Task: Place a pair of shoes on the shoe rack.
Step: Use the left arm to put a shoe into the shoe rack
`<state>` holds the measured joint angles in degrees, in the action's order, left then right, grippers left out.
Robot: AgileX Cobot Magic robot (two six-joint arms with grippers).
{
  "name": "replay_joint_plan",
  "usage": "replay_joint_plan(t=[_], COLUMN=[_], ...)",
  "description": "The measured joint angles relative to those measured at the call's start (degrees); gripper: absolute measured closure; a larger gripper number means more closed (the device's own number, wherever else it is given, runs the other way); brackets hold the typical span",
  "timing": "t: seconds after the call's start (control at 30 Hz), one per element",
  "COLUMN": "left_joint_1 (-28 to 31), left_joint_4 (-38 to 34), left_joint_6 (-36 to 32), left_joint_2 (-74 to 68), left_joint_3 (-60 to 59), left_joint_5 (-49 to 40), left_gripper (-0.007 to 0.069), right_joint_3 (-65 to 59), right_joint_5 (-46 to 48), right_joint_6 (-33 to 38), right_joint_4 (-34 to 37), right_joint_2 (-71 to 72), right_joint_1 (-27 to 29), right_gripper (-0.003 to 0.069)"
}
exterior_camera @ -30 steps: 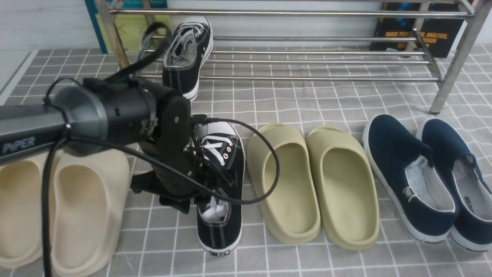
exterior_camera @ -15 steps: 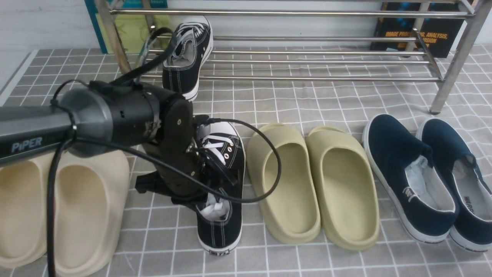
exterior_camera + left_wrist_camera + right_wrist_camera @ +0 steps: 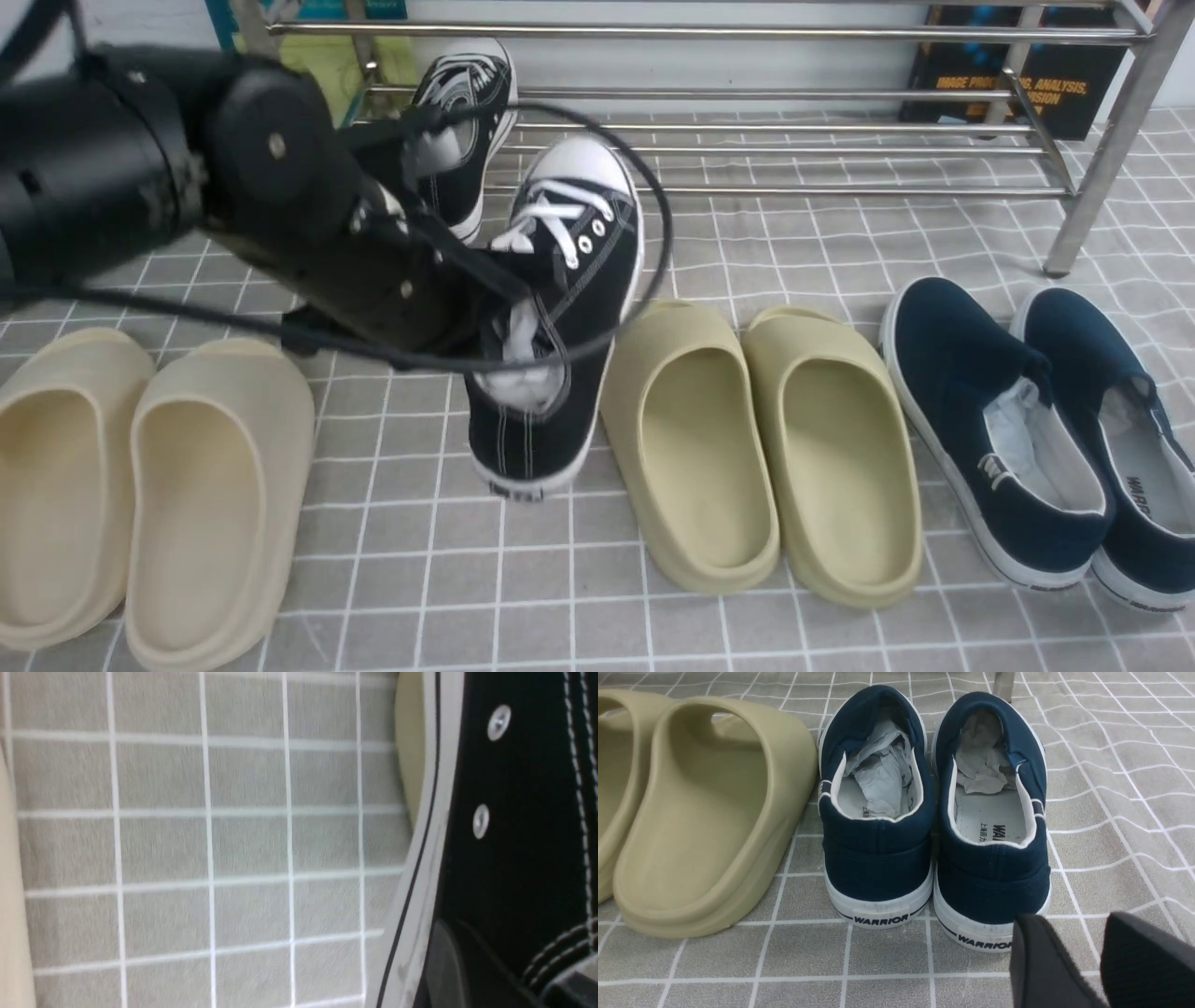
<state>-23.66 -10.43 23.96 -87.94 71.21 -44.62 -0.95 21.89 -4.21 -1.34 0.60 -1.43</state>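
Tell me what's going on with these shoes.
The robot's left tool has a black sneaker gripped and held up off the tiled-pattern cloth. The other black sneaker is already at the shoe rack, on its lower tier. The slides and navy slip-ons sit untouched by either tool.

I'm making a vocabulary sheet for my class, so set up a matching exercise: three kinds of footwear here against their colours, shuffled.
Footwear
1. laceless slip-ons
2. laced sneaker in midair
3. slides beside the slip-ons

Colour
A. olive
B. navy
C. black with white laces

Pairs: 1-B, 2-C, 3-A
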Motion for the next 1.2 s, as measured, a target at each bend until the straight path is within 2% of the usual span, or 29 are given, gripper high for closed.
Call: replay_joint_plan(t=[0.3, 0.7, 0.97, 1.2], left_joint_1=[5.5, 6.2, 6.2, 6.2], left_joint_4=[-6.0, -6.3, -0.9, 4.1], left_joint_6=[-3.8, -4.1, -3.4, -1.6], left_joint_2=[-11.8, -26.5, -36.0, -41.2], left_joint_3=[16.6, 33.0, 46.4, 52.7], left_joint_5=[-3.7, -7.5, -6.7, -3.9], left_gripper=[0.0638, 0.0638, 0.0638, 0.0638], right_joint_3=[0.0, 0.0, 0.0, 0.0], right_joint_5=[0.0, 0.0, 0.0, 0.0], right_joint_6=[0.0, 0.0, 0.0, 0.0], right_joint_4=[0.0, 0.0, 0.0, 0.0], right_joint_2=[0.0, 0.0, 0.0, 0.0], right_joint_1=[0.0, 0.0, 0.0, 0.0], right_gripper=[0.042, 0.042, 0.042, 0.042])
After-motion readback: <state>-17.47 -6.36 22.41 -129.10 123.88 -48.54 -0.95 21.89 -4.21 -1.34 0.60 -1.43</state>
